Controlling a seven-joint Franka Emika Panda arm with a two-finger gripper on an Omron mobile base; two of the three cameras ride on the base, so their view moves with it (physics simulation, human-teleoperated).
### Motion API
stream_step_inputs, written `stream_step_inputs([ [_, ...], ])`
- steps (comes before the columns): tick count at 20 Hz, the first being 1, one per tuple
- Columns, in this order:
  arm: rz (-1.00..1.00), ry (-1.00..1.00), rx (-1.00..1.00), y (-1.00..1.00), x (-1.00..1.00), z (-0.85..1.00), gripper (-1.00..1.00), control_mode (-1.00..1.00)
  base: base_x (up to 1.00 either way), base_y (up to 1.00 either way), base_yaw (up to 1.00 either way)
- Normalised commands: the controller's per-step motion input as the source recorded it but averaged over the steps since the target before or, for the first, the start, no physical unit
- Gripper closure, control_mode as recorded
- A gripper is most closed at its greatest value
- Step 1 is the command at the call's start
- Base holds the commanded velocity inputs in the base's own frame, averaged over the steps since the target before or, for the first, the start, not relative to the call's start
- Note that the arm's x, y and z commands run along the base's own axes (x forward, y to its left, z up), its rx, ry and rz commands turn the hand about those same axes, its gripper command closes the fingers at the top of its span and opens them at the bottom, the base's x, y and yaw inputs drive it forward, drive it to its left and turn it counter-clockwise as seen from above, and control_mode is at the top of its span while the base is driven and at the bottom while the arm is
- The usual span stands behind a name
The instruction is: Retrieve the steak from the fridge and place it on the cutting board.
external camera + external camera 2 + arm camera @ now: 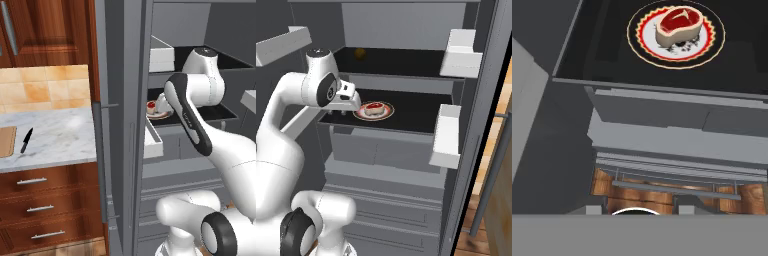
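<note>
Open fridge (406, 165) shelving, black against grey walls, is seen behind the arm, with the door swung wide. Just ahead of the gripper (353, 105) and apart from it, the steak (678, 25) is seen lying on a red-ringed plate (707, 50) on the middle shelf. Nothing is held between the jaws, which are drawn together.

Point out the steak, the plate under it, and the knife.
steak (679, 22), hand view, its red top.
plate (646, 36), hand view, its white band left of the steak.
knife (26, 139), left base view, its black middle.
</note>
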Motion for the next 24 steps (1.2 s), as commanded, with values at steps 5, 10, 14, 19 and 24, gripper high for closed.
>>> stream_step_inputs([
  [5,-0.1,-0.05,0.03,-0.01,-0.1,-0.02,-1.0,-1.0,0.0,0.0,0.0],
  [10,-0.14,-0.04,0.03,-0.1,-0.02,-0.05,-1.0,-1.0,0.0,0.0,0.0],
  [14,-0.08,0.0,0.0,-0.2,0.0,-0.01,-1.0,-1.0,0.0,0.0,0.0],
  [19,-0.05,-0.02,0.0,-0.01,0.05,-0.07,-1.0,-1.0,0.0,0.0,0.0],
  [24,-0.03,-0.05,0.0,0.0,0.34,-0.26,-1.0,-1.0,0.0,0.0,0.0],
])
